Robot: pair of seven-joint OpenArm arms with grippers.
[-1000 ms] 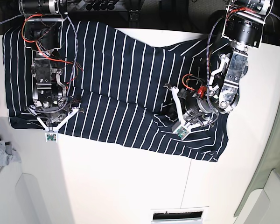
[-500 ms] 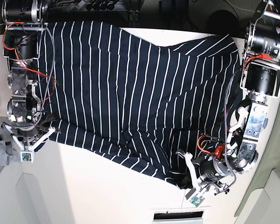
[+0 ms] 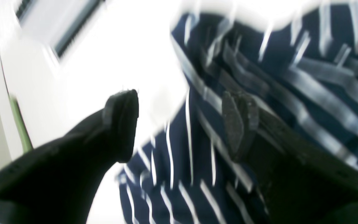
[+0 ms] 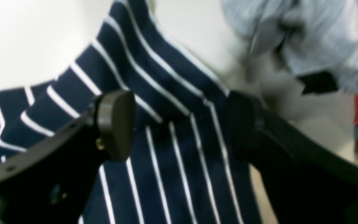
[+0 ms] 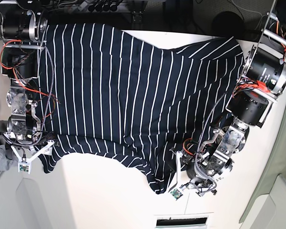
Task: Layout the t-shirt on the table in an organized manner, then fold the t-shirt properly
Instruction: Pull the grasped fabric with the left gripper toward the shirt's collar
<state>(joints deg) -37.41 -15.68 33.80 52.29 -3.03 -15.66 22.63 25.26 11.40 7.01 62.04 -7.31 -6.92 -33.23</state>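
A: What do the 2 arms look like in the base view?

B: Both are bare metal links with black cylindrical motor housings. The left arm [image 5: 238, 129], at 4 o'clock, has a big black drum joint, grey cabling looping beside it and a bit of red wire near the wrist. The right arm [image 5: 21, 100], at 9 o'clock, carries thin red wires and black cable along silver brackets.

A: And the ends?

B: White V-shaped struts with a small green board at each tip. Up close, the left gripper [image 3: 179, 124] has 2 black fingers with rounded, textured pads; the right gripper [image 4: 179, 124] shows matte black fingers, several screws visible.
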